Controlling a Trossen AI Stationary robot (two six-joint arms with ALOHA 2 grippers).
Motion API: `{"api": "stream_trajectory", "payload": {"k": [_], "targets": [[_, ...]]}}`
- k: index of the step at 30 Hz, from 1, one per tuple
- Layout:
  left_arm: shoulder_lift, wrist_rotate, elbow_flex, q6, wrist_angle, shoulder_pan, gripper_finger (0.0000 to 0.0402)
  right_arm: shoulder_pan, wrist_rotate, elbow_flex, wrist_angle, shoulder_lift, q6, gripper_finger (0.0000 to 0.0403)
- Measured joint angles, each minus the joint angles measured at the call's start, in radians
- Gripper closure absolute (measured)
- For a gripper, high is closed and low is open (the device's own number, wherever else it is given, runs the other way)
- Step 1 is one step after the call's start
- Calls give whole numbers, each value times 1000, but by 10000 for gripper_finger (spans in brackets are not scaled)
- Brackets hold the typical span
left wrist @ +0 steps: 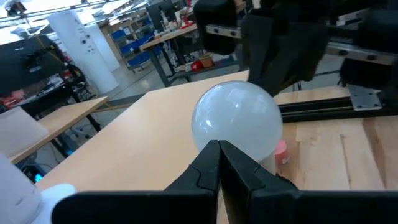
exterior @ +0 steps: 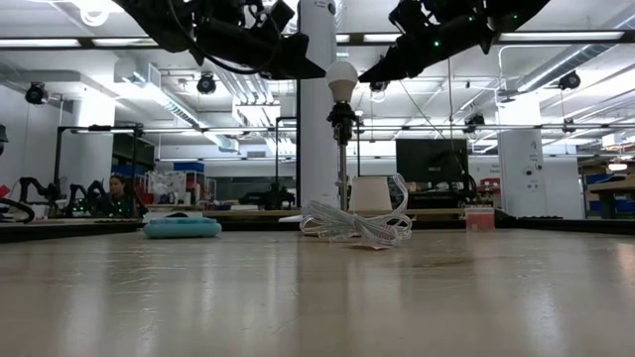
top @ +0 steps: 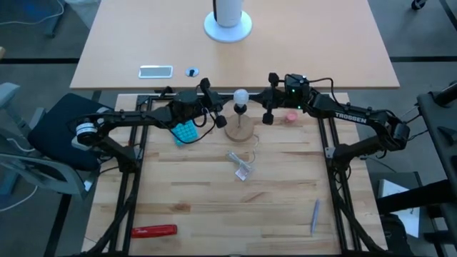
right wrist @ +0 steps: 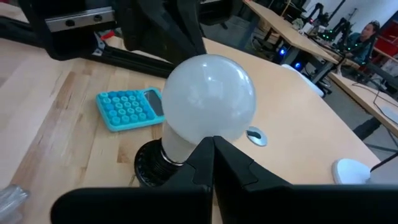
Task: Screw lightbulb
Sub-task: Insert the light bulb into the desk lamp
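Both arms level, reaching inward | left gripper (top: 223, 114) fingers pressed together, empty | right gripper (top: 265, 108) same | small white globe lightbulb (top: 240, 96) in black socket (right wrist: 149, 165) between them

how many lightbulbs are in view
1. The lightbulb sits upright in the black socket of the lamp stand on the wooden disc, between the two hands. None other shows, though the wrapper could hide something.

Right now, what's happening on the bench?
The lightbulb sits upright in a black socket on a stem rising from the round wooden base. The left hand and the right hand, both shut, flank it, tips touching the bulb, neither gripping it. A teal calculator lies nearby.
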Motion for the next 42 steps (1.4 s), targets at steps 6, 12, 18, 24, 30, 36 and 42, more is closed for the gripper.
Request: {"api": "stream_trajectory", "payload": {"k": [6, 12, 18, 24, 30, 36, 42], "targets": [[-21, -3, 0, -4, -47, -2, 401, 1, 50, 0, -31, -5, 1, 403], [-36, 47, 0, -28, -83, -12, 401, 0, 92, 0, -29, -11, 0, 403], [-17, 104, 0, -47, -73, -13, 401, 0, 33, 0, 1, -11, 5, 403], [-16, 73, 0, -45, -37, -11, 401, 0, 12, 0, 3, -11, 16, 403], [-16, 49, 0, -43, -48, -2, 401, 13, 7, 0, -10, -11, -4, 403], [-31, 49, 0, -43, -76, -2, 401, 11, 91, 0, -46, -22, -10, 403], [-48, 50, 0, -44, -113, -4, 401, 8, 131, 1, -33, -29, -10, 403]]}}
